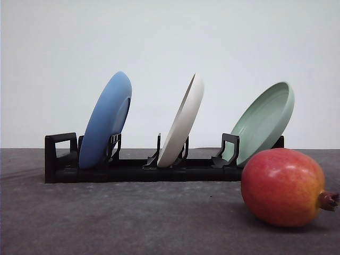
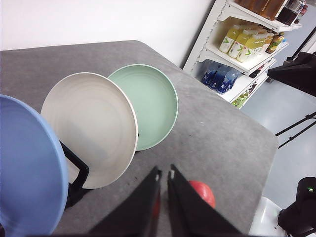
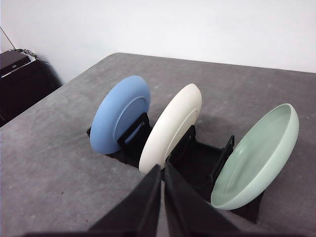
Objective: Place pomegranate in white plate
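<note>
The pomegranate [image 1: 284, 187] lies on the grey table at the front right, red with a yellow-orange patch and its brown crown pointing right. A bit of it [image 2: 203, 192] peeks out beside my left gripper's fingers. The white plate [image 1: 182, 123] stands on edge in the middle slot of a black rack [image 1: 133, 169]; the wrist views also show the white plate [image 2: 89, 127] [image 3: 172, 127]. My left gripper [image 2: 164, 176] hovers above the table near the plates, shut with nothing in it. My right gripper [image 3: 162, 169] is shut and empty, high above the table.
A blue plate [image 1: 107, 120] fills the rack's left slot and a pale green plate [image 1: 264, 120] leans in the right slot. Beyond the table's edge stand shelves [image 2: 247, 44] of bottles and a tripod [image 2: 296, 131].
</note>
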`<action>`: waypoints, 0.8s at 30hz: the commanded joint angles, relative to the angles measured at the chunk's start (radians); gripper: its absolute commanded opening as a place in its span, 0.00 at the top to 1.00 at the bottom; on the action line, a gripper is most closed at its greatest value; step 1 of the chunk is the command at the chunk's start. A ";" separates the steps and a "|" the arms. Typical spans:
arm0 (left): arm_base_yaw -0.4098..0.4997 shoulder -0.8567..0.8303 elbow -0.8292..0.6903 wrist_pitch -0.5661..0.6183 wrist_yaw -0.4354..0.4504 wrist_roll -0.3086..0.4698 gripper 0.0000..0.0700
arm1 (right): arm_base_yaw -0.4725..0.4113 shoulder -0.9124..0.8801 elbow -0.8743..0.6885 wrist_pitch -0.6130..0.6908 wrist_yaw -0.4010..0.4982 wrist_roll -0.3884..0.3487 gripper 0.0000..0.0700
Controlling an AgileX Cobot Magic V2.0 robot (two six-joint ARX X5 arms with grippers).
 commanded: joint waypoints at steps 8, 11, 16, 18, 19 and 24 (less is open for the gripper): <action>-0.011 0.076 0.020 0.017 0.004 0.008 0.08 | 0.001 0.045 0.019 0.009 -0.003 -0.009 0.24; -0.032 0.111 0.020 0.035 0.000 -0.010 0.08 | 0.013 0.051 0.019 0.009 -0.003 -0.006 0.21; -0.134 0.194 0.037 0.113 -0.059 -0.059 0.08 | 0.036 0.051 0.019 0.009 -0.003 -0.006 0.21; -0.196 0.245 0.075 0.110 -0.124 -0.061 0.08 | 0.044 0.051 0.019 0.009 -0.003 -0.006 0.21; -0.227 0.273 0.098 0.104 -0.160 -0.062 0.08 | 0.047 0.051 0.019 0.009 -0.003 -0.006 0.21; -0.386 0.444 0.263 0.051 -0.365 -0.066 0.08 | 0.061 0.051 0.019 0.009 -0.003 0.000 0.21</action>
